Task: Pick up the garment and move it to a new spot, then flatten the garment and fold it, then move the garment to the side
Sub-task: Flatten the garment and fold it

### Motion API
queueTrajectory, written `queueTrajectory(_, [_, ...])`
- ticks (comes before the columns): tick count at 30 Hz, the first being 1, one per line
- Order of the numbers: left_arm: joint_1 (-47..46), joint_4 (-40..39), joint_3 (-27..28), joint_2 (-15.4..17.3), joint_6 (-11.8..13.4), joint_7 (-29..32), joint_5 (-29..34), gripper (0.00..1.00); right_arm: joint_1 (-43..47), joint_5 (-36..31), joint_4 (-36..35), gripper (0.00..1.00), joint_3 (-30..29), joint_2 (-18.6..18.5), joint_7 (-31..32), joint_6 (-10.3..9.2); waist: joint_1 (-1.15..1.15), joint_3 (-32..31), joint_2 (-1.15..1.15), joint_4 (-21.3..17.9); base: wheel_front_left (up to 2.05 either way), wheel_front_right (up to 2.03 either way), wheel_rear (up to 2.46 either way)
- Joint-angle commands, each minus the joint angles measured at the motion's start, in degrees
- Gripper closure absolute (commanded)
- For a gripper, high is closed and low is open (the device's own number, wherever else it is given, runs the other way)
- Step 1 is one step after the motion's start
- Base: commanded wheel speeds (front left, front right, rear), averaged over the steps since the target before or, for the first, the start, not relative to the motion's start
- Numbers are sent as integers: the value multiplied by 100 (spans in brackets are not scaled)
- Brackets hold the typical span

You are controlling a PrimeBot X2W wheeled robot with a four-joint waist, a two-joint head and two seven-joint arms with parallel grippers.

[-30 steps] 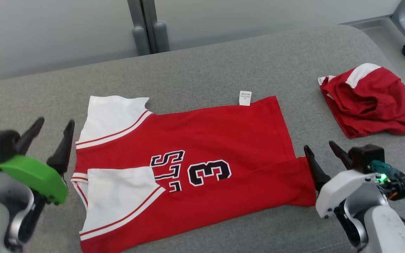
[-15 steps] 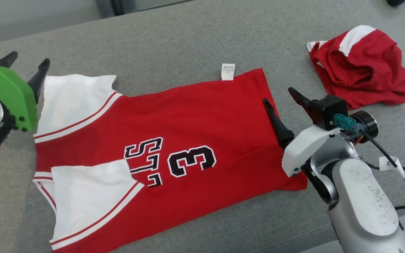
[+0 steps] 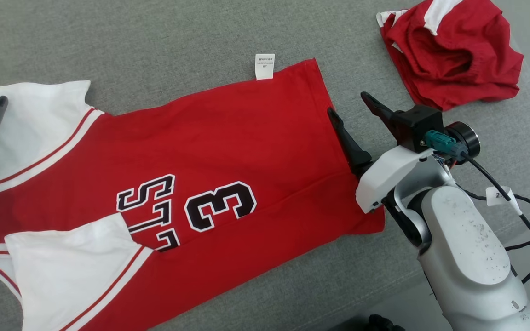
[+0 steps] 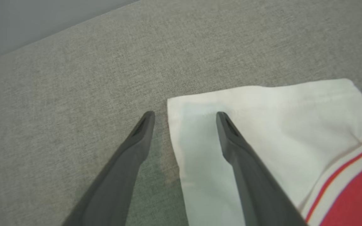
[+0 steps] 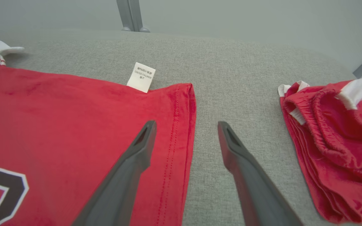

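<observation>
Advance of both arms over the last second, with the head camera tipping down at the same time, so part of the shift in view not real movement. Previously parked off the near corners of the garment (image 3: 228, 151); now further up its two short ends. Left end effector (image 4: 184, 116) wide apart, straddling the outer corner of the garment's far white sleeve (image 4: 262, 125), one finger over cloth, the other over bare grey tabletop (image 3: 154, 37). Right end effector (image 3: 348, 102) likewise spread, astride the garment's hem (image 5: 189, 125) just short of its far corner, near the white care label (image 3: 265, 66). Nothing pinched yet. Garment itself spread flat on the tabletop, number upward, near sleeve seemingly folded in over the chest. Judged as line-up for a two-corner pick along the garment's far edge, for the carry or a fold toward its near side. Beyond the garment's hem end, well apart: crumpled red shorts (image 3: 453, 50), clear of the right fingers. Nothing lying across the garment; main risk a finger sliding over the cloth rather than under it.
</observation>
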Motion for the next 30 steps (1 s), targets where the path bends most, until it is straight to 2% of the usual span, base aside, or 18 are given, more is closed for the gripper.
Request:
queueTrajectory(1, [-92, 60, 2, 61, -10, -27, -56, 0, -69, 19, 39, 0, 4, -15, -53, -7, 0, 159, 0, -128, 0, 0, 0])
queueTrajectory(9, [-36, 79, -154, 34, -10, 75, -221, 0, -186, 26, 184, 0, -37, -16, -143, -7, 0, 206, 0, -89, 0, 0, 0])
queueTrajectory(10, [-32, 57, -171, 12, -10, 106, -266, 5, -198, 28, 193, 0, -31, -14, -146, -7, 0, 208, 0, -80, 0, 0, 0])
queueTrajectory(12, [-38, -30, -218, -16, -10, 110, -337, 55, -240, 30, 197, 0, -25, -16, -152, -7, 0, 212, 0, -63, 0, 0, 0])
queueTrajectory(13, [-50, -95, -237, -21, -10, 76, -363, 62, -268, 30, 203, 0, -27, -16, -153, -7, 0, 217, 0, -53, 0, 0, 0])
queueTrajectory(14, [-61, -135, -245, -19, -10, 33, -363, 83, -285, 25, 211, 0, -32, -15, -155, -7, 0, 218, 0, -43, 0, 0, 0])
queueTrajectory(16, [-76, -180, -269, -3, -10, -44, -369, 100, -321, 3, 245, 0, -47, -16, -137, -7, 0, 207, 0, -14, 0, 0, 0])
queueTrajectory(24, [-205, -314, -395, -115, -11, -826, -146, 100, -694, -130, 571, 0, -238, -17, 60, -7, 0, 70, 0, 247, 0, 0, 0])
queueTrajectory(30, [-155, -432, -393, -243, -5, -1371, -249, 100, -1290, -319, 1146, 0, -367, -221, 451, -7, 0, -13, 0, 566, 0, 0, 0])
